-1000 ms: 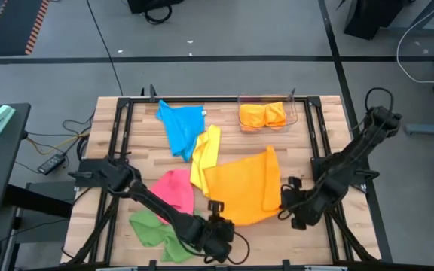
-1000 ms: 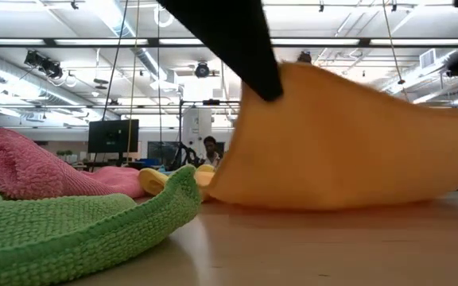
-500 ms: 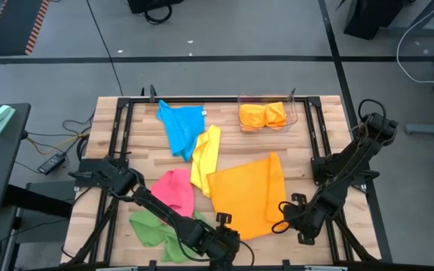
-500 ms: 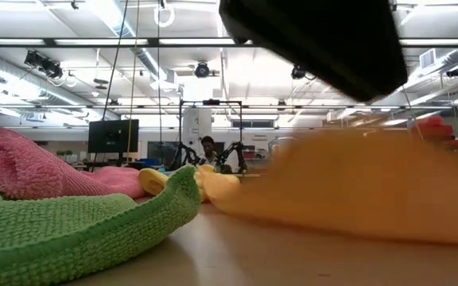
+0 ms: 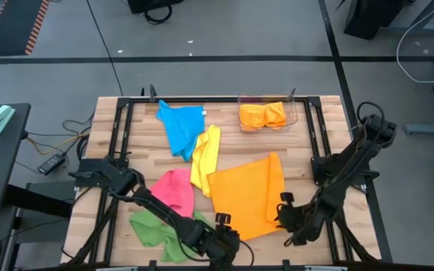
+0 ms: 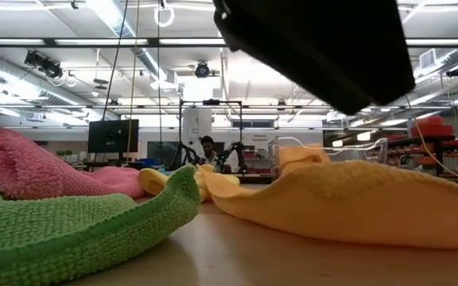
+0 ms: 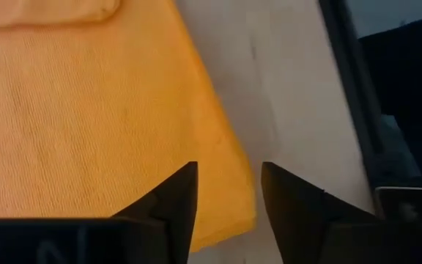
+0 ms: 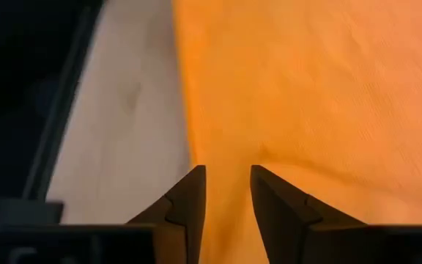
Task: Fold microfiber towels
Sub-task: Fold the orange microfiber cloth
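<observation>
Two tools sit low at the desk's near edge, and we see both parted with nothing between their fingers: the left tool over the near corner of the orange towel, the right tool at its right edge. The orange towel lies spread flat, its weave fine and nubby, its sides running diagonally across the wooden desk. Bare wood stays free to its right. Beside it lie pink, yellow, blue and crumpled green towels.
</observation>
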`<move>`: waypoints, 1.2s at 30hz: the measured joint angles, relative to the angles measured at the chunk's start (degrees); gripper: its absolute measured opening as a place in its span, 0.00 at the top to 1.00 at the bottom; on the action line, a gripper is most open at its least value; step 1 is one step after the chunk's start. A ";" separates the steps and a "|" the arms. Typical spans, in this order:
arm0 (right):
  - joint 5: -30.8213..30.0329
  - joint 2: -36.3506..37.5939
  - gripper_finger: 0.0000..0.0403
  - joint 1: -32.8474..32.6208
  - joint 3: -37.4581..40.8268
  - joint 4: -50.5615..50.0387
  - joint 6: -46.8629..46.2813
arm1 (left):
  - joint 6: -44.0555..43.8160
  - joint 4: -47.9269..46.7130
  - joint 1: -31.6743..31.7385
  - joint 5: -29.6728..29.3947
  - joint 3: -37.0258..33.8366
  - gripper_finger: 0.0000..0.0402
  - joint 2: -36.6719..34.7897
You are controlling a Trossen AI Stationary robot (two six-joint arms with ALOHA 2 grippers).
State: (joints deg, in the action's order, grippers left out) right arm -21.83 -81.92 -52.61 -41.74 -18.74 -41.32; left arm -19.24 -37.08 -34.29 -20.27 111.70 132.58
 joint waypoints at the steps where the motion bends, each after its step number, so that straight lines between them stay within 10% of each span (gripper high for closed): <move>1: -0.72 -0.99 0.71 0.08 -0.04 1.47 1.55 | -0.15 0.01 0.18 -0.02 0.00 0.62 0.19; 36: -7.48 -14.38 0.69 3.47 -0.02 10.15 9.84 | -1.14 -0.87 0.73 -0.02 -0.02 0.72 0.30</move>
State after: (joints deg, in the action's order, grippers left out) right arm -29.31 -96.30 -49.15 -41.76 -8.59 -31.47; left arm -20.38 -37.95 -33.56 -20.29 111.68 132.88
